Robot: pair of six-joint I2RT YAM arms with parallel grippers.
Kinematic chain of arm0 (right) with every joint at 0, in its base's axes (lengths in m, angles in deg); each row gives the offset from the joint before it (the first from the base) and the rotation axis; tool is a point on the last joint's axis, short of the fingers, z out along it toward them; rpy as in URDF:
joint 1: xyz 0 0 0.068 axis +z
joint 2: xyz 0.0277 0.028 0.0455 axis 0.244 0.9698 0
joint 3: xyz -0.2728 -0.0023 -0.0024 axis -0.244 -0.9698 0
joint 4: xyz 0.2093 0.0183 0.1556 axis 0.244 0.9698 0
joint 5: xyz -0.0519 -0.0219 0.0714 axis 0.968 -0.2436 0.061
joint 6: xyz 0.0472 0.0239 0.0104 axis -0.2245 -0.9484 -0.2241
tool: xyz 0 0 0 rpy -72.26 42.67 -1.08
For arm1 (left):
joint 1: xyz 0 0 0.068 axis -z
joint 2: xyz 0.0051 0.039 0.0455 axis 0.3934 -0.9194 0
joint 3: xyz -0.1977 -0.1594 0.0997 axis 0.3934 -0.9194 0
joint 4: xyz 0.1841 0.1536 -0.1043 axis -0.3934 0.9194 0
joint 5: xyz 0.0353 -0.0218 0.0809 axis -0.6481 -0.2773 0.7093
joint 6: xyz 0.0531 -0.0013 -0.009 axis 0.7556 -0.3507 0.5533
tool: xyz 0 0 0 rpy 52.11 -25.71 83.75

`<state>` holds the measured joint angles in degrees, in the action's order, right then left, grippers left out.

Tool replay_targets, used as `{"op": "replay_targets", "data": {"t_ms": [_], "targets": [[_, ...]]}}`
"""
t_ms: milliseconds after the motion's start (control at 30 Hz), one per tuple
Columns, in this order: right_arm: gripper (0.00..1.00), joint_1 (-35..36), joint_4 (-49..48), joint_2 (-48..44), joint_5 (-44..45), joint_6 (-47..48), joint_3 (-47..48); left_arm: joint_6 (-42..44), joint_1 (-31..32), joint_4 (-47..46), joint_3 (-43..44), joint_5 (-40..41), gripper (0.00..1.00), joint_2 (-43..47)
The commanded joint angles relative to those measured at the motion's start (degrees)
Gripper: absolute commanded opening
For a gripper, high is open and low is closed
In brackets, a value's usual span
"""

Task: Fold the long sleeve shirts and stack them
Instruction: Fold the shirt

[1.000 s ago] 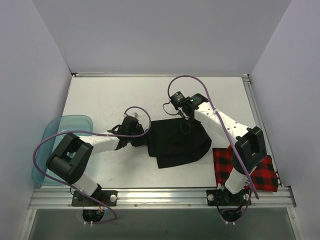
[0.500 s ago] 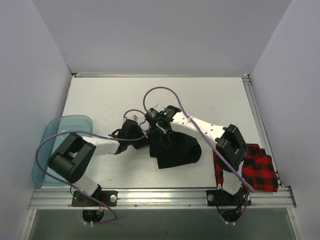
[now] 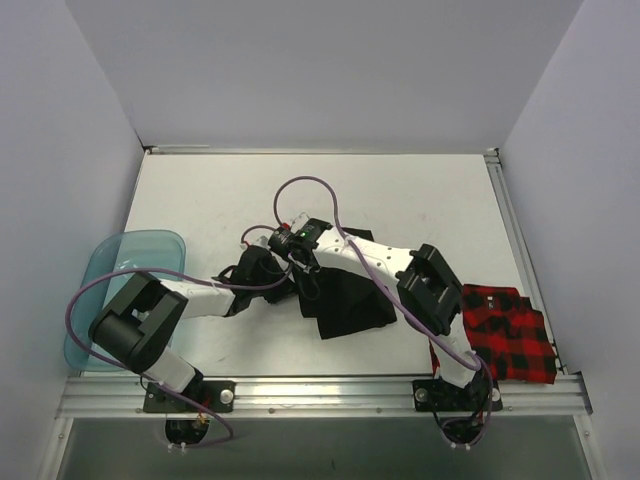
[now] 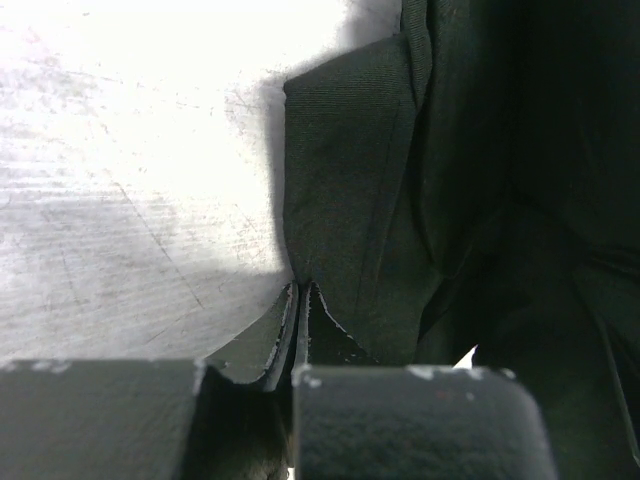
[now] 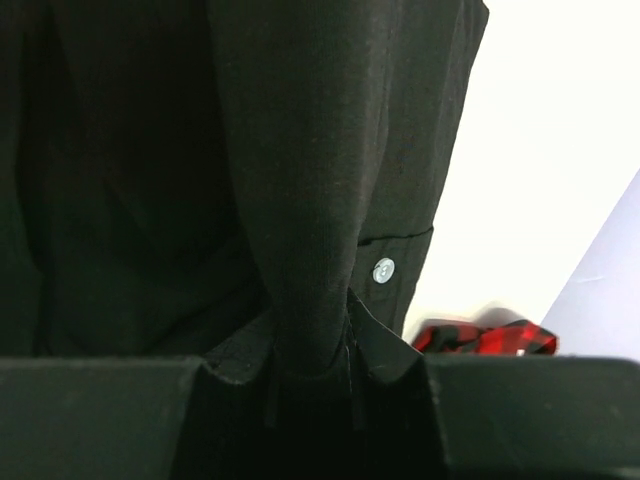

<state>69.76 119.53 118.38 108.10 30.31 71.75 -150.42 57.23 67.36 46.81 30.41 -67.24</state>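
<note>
Two pinches on black shirt [image 3: 345,300]: left tool [image 4: 300,292] newly clamped its edge; right tool [image 5: 310,335] had dragged cloth leftward; fold underway.

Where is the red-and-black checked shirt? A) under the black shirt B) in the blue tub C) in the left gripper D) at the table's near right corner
D: the checked shirt lies at the table's near right corner, right of the black shirt, far from the tub.
</note>
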Motion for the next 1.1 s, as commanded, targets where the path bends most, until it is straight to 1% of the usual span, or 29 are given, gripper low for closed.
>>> {"op": "replay_targets", "data": {"t_ms": [0,167,300,433,500,533,633,733,767,900,1000,1067], "targets": [[0.09,-0.4,2.2,0.3,4.1,-6.6,2.5,-0.2,0.5,2.9,-1.6,1.5,0.0,0.7],[0.08,-1.0,2.0,0.4,4.0,-7.3,2.5,-0.3,0.6,2.7,-1.6,1.4,0.0,0.6],[0.11,-0.8,0.4,1.2,1.6,-7.5,1.6,-0.6,0.7,2.5,-1.4,1.1,0.0,0.1],[0.34,-0.3,-0.9,1.4,-1.3,-7.4,0.3,-0.7,0.7,2.3,-1.5,1.3,0.0,0.2],[0.41,-0.1,-1.4,0.4,-2.8,-7.4,-0.6,-0.8,0.7,2.3,-1.7,1.4,0.0,0.2],[0.47,0.2,-1.7,-1.2,-4.9,-7.3,-0.9,-0.9,0.7,2.2,-1.7,1.4,0.0,0.1],[0.55,0.2,-3.7,-4.7,-8.1,-7.9,-3.3,-1.0,0.7,2.2,-1.6,1.4,0.0,0.0],[0.57,0.0,-6.0,-9.7,-12.4,-8.8,-5.5,-1.1,0.7,2.2,-1.7,1.5,0.0,0.2],[0.57,-0.2,-6.6,-12.2,-15.1,-8.9,-6.1,-1.2,0.7,2.3,-1.9,1.5,0.0,0.5],[0.58,-0.7,-10.5,-18.4,-20.2,-10.8,-10.6,-1.6,0.6,2.5,-2.2,1.8,0.0,1.2],[0.57,-1.4,-15.4,-23.8,-24.5,-12.0,-14.7,-1.6,0.4,2.6,-2.3,1.9,0.0,1.4],[0.55,-1.9,-17.2,-27.4,-24.7,-13.0,-18.7,-1.7,0.3,2.5,-2.4,1.8,0.0,1.7]]}}
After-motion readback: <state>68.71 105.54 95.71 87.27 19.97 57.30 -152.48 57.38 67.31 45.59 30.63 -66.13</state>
